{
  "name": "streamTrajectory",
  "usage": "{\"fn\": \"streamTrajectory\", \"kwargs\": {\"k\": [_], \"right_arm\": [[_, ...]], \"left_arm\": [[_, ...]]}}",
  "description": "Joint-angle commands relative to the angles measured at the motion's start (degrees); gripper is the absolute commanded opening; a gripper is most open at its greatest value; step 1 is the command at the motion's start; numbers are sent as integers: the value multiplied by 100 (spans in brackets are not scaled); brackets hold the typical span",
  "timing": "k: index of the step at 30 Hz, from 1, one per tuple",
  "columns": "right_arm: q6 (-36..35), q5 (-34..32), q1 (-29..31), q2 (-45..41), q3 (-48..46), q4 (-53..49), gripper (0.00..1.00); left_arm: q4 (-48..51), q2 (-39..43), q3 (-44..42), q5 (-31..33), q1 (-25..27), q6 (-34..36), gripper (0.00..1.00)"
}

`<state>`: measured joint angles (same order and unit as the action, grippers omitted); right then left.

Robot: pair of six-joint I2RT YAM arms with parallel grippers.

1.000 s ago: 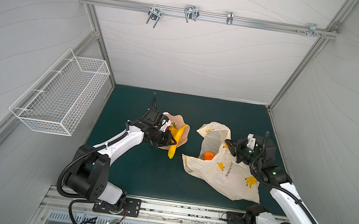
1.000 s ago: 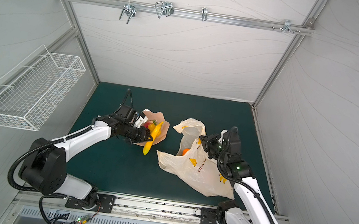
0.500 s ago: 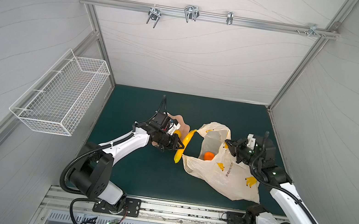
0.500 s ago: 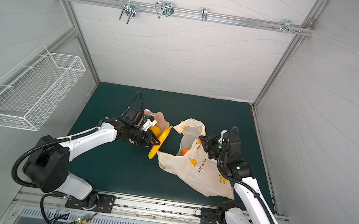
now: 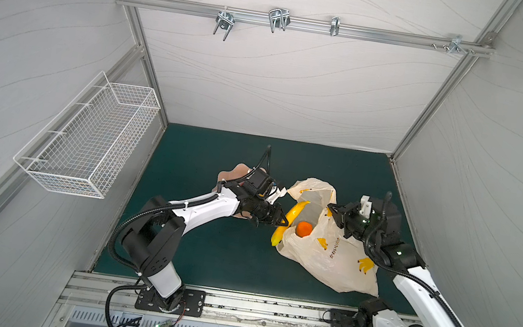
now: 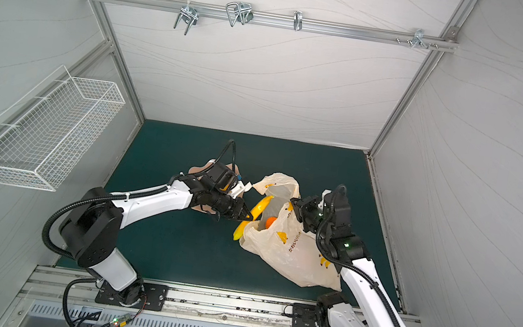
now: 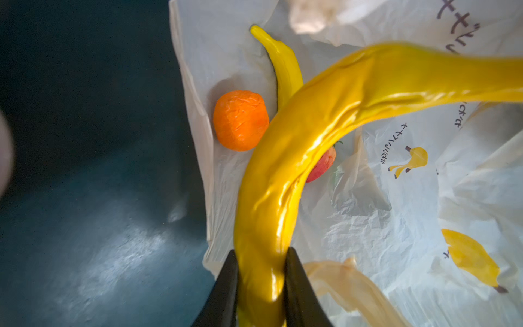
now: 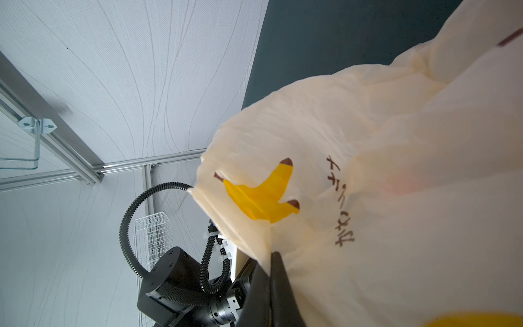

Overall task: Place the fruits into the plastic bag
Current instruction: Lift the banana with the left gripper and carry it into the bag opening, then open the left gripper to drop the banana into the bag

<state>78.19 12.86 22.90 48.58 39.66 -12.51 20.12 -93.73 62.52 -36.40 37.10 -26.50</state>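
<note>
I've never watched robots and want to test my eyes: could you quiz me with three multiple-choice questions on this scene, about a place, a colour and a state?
1. Where is the round orange toy fruit?
A. in the white wire basket
B. inside the cream banana-printed plastic bag
C. in the right gripper

2. What colour is the long curved toy fruit in the left gripper?
A. red
B. yellow
C. purple

3. How is the right gripper?
A. wide open
B. shut on a cup
C. shut on the bag's edge

Answers: 1 B, it lies in the bag's open mouth; 2 B, plainly yellow; 3 C, it pinches the plastic.
</note>
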Motion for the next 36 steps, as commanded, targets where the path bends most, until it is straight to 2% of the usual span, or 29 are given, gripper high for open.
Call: {"fn": "streamTrajectory", "kwargs": {"k": [1,15,22,26,31,36], "right_arm": [[125,-89,65,-49,-39,45,0],[223,-85,135,84,-86,238,0],[302,-57,145,178,-135,415,0],[302,-63,151,227,-133,442,0],[269,-55,145,305,-90,478,0],[241,-5,147,423,-14,527,0]], "left_arm": [[-346,-311,475,142,198,-162,16],[-451,-1594,1741,11,800,-377,17],[-633,-1980,2105,-214,980,-636,23],[-675,-2021,2107,-253,1002,-690,35],[-673,-1889,2016,-198,1002,-664,63],[-629,-1700,1880,-66,930,-664,71]]}}
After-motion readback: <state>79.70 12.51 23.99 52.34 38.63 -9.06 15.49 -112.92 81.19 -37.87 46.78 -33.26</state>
